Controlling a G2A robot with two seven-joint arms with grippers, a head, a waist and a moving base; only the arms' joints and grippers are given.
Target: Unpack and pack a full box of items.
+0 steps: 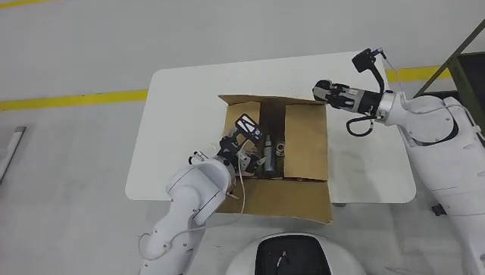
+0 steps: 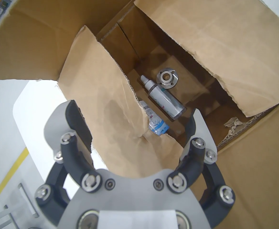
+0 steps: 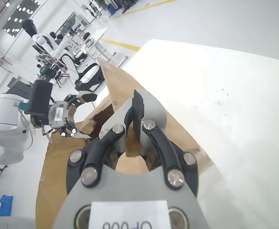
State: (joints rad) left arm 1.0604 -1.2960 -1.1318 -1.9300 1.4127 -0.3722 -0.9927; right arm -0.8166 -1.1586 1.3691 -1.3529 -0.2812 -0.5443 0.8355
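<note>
Bottles lie on the floor of the box [image 1: 307,142], deep below the left gripper [image 2: 134,110]. This gripper hangs over the box's opening at the side nearer to the robot, with its fingers spread wide apart and nothing between them. One inner flap of the box rises just under it. The spray bottle [image 2: 164,98] lies on its side in the narrow gap between the two inner flaps. Just beside its cap rests a round metal flange [image 2: 167,77]. The second bottle [image 2: 155,121] is half hidden behind the edge of the flap.

Both bottles carry printed labels, and the second one has blue print on white; the writing is too small to read.

The right gripper [image 3: 139,101] is at the box's far corner, its fingers pressed together on the cardboard edge there.

The flap edges are torn and wavy. The table [image 1: 182,123] shows white on the far side and on both sides of the box, while the box's near flap hangs over the table's near edge.
</note>
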